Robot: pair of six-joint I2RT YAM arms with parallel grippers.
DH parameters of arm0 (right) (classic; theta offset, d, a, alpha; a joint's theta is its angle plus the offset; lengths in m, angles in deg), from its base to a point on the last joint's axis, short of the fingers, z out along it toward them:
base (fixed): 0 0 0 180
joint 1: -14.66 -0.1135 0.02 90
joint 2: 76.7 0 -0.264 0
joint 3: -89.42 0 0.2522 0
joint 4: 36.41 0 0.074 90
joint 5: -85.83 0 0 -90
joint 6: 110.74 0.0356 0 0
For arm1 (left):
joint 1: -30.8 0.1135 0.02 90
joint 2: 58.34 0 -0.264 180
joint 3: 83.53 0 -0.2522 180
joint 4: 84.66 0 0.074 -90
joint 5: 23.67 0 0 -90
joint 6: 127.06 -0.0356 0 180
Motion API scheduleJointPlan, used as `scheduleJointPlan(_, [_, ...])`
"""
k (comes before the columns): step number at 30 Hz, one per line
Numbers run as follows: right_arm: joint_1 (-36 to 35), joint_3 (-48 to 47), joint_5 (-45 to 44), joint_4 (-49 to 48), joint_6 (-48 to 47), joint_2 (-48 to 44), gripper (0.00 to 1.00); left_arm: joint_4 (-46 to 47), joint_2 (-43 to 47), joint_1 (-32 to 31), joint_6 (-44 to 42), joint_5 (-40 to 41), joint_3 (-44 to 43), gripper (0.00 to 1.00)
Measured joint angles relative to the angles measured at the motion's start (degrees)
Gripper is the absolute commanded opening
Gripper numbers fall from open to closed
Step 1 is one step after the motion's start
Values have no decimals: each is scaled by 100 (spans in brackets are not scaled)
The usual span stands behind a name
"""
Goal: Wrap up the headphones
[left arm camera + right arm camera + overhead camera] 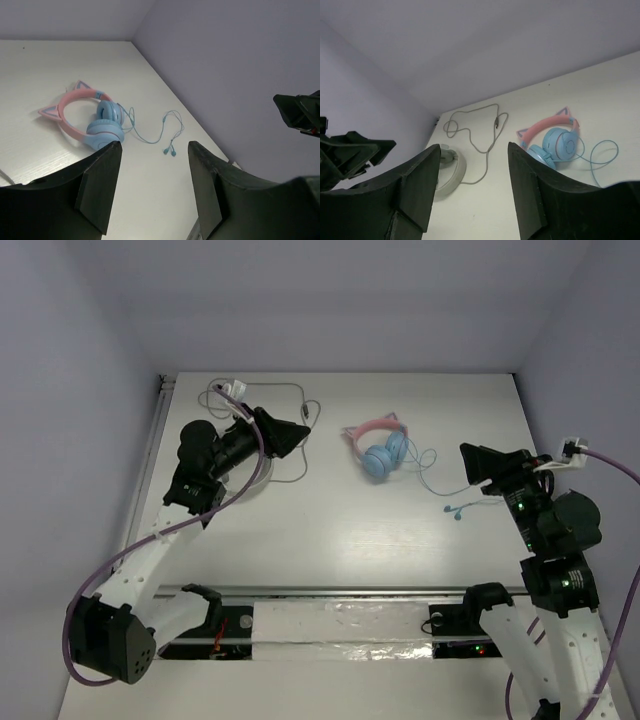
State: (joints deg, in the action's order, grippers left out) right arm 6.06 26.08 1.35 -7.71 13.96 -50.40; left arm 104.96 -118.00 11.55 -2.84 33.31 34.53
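The headphones [383, 455] lie flat on the white table [330, 540] right of centre, with a pink cat-eared band and light-blue earcups. Their thin blue cable [432, 478] loops off to the right and ends in two small tips [453, 510]. My left gripper [302, 436] hovers left of the headphones, open and empty. In its wrist view the headphones [85, 117] and cable [150, 137] lie beyond the left gripper [155, 145]. My right gripper [470, 466] stands open to the right of the cable, holding nothing. Its wrist view shows the headphones [552, 142] past the right gripper [474, 146].
A loose grey cable [292, 425] and a grey-white curved band [451, 172] lie at the back left, near the left arm. A small white connector [235, 388] sits on the left arm's wrist. A foil-taped strip [340, 625] runs along the near edge. Walls enclose the table.
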Motion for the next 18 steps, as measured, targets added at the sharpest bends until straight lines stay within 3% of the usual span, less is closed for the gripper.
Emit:
scheduleJointPlan(4, [0,0,153,4,15,-42,59,138,-262,-103,-7,76,-280,51])
scheduleJointPlan(6, [0,2,269,4,9,-42,49,173,-380,-133,15,118,-352,38])
scheduleJointPlan(7, [0,9,319,4,7,-42,29,146,-472,-173,-4,177,-417,34])
scheduleJointPlan(8, [0,26,365,0,-2,-42,19,118,-568,-210,-17,234,-511,22])
scheduleJointPlan(10, [0,74,439,-2,-4,-44,0,-142,-876,-321,-197,518,-863,13])
scheduleJointPlan(11, [0,101,461,7,-7,-42,0,-262,-1073,-398,-321,667,-1115,4])
scheduleJointPlan(12, [0,116,481,7,-7,-42,0,-356,-1279,-459,-431,793,-1364,0])
scheduleJointPlan(18, [0,153,549,0,0,-42,0,-1121,-2826,-833,-1539,1659,-3062,0])
